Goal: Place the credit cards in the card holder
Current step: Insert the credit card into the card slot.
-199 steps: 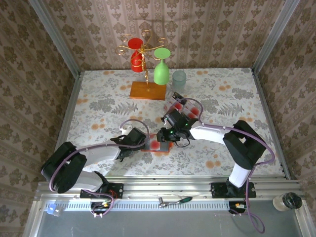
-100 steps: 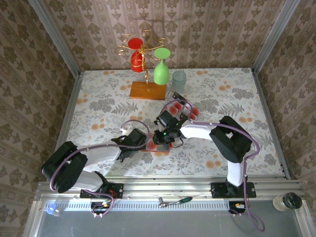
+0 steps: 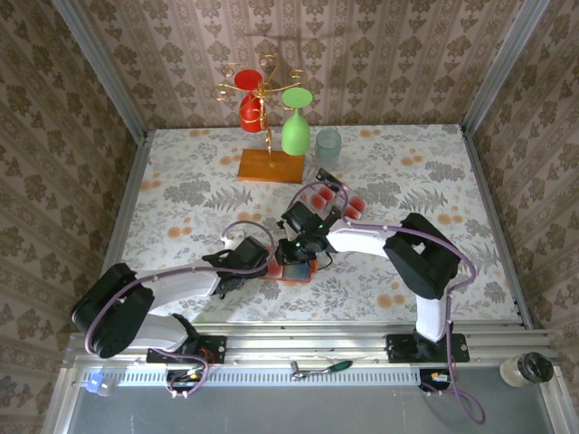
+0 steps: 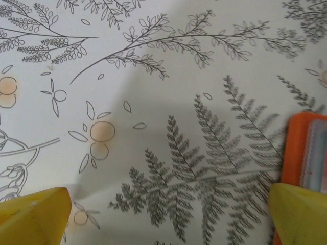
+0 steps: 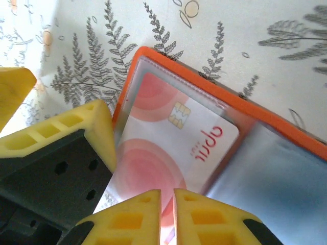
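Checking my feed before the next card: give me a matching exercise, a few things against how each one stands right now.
Things:
1. left gripper
2. right gripper
3. card holder
4. green glass

States:
A. hanging on the rack
B. lying open on the table
C. jaws wide apart
D. slightly open over a credit card

Pairs: 1-C, 2-D, 3-B, 4-A

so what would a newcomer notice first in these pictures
The pink-and-white credit card partly in the open orange card holder, near the table's front centre, with the right gripper's jaws slightly apart over its edge. Then the gold rack with red and green glasses at the back.
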{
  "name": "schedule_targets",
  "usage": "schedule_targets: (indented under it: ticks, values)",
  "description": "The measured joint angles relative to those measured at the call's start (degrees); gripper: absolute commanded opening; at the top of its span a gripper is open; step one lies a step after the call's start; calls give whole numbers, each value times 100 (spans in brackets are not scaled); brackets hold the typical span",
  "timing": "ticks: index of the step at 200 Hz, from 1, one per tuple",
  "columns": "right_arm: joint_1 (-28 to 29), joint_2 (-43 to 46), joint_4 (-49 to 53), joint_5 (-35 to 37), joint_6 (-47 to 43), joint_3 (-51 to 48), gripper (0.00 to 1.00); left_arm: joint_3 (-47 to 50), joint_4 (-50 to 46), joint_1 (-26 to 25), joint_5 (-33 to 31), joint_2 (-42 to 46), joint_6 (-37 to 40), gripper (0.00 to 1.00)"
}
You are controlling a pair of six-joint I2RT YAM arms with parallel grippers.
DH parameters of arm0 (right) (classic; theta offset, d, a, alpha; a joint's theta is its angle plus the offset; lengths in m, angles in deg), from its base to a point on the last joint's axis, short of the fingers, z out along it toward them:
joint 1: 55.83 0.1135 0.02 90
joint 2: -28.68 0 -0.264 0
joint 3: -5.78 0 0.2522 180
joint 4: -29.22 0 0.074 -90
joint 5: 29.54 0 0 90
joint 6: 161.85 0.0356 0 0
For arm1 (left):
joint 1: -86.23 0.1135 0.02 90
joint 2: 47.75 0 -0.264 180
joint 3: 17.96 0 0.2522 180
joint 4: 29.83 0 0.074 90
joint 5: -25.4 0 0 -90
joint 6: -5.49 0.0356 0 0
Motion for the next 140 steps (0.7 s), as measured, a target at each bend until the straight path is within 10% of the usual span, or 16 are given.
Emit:
schedule_targets:
  ticks: [140]
  values:
    - [-133, -190, 151, 92, -96, 85, 9, 13, -164, 433, 413, 13, 369, 100]
